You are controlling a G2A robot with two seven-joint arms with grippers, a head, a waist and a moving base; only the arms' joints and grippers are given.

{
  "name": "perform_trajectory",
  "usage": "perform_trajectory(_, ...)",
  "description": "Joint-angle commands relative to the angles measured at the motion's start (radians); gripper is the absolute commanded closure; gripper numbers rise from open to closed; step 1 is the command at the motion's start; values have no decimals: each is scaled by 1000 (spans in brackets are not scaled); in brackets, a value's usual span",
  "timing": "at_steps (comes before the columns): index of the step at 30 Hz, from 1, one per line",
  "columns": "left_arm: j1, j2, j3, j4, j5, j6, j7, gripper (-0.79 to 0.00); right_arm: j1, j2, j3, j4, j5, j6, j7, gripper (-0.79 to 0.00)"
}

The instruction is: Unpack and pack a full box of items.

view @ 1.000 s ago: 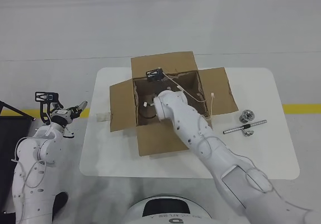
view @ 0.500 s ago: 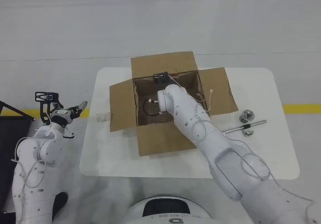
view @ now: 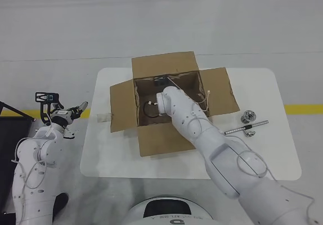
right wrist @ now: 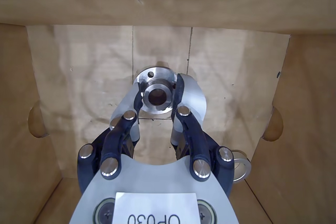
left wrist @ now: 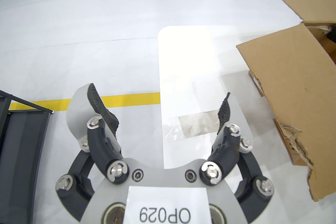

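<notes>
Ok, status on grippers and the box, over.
Left gripper open, hovering off the table's left edge. Right gripper down in the box, closing on flanged hub on its floor. Loose ring beside it, not blocking.

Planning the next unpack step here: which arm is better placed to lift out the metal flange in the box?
Right. Its gripper is down in the cardboard box, closing around the metal flange. The left gripper is open, off the table edge, away from the box.
</notes>
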Motion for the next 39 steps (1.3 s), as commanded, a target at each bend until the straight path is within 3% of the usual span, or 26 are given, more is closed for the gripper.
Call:
perform_trajectory(1, 0, 0, 0, 0, 0, 0, 0, -785, 6, -8, -5, 15, 1, 2, -2, -237)
perform_trajectory(4, 0, 0, 0, 0, 0, 0, 0, -785, 17, -18, -12, 38, 1, 6, -4, -191)
perform_trajectory(6, 0, 0, 0, 0, 0, 0, 0, -785, 22, -25, -16, 48, 1, 8, -7, -31)
perform_trajectory(7, 0, 0, 0, 0, 0, 0, 0, -785, 25, -28, -17, 51, 1, 12, -10, 0)
perform_trajectory(13, 0, 0, 0, 0, 0, 0, 0, -785, 16, -34, -12, 27, 5, 37, -71, 0)
perform_trajectory(18, 0, 0, 0, 0, 0, 0, 0, -785, -52, -11, 9, -105, -23, 63, -164, 0)
perform_trajectory(24, 0, 0, 0, 0, 0, 0, 0, -785, -251, 57, 57, -454, -166, 142, -171, 0)
perform_trajectory(28, 0, 0, 0, 0, 0, 0, 0, -785, -477, 131, 151, -854, -324, 56, -63, 0)
perform_trajectory(32, 0, 0, 0, 0, 0, 0, 0, -785, -666, 173, 235, -1159, -386, -48, -35, 0)
perform_trajectory(39, 0, 0, 0, 0, 0, 0, 0, -785, -820, 187, 269, -1359, -339, -67, -218, 0)
